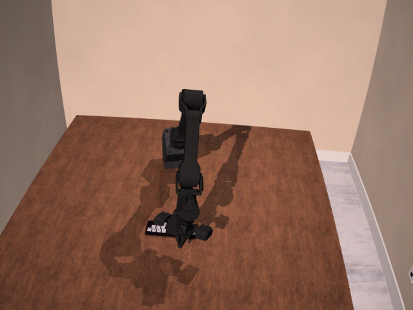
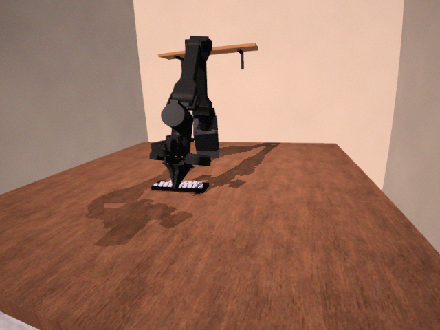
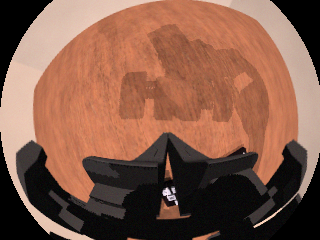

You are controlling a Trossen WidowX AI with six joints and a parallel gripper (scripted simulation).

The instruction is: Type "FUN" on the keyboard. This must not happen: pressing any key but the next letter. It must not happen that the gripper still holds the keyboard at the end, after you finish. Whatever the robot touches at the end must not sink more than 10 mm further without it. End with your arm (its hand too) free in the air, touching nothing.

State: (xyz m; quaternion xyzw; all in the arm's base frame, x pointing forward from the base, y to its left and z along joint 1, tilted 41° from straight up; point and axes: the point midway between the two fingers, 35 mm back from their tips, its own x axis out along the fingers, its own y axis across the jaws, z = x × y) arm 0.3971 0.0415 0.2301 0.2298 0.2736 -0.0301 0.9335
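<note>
A small black keyboard [image 1: 156, 228] [image 2: 192, 189] with white keys lies flat on the brown wooden table [image 1: 266, 216] [image 2: 284, 230]. My gripper [image 1: 181, 244] [image 2: 176, 185] [image 3: 167, 136] is shut with nothing between its fingers and points straight down, its tip at the keyboard's left-middle part in the exterior view. In the top view the arm hides most of the keyboard; only several white keys at its left end show. In the wrist view a few white keys [image 3: 170, 194] show below the closed fingers.
The arm's base [image 1: 171, 148] [image 2: 205, 140] stands on the table behind the keyboard. A wooden shelf [image 2: 227, 49] hangs on the back wall. The table's right edge drops to a grey floor [image 1: 360, 233].
</note>
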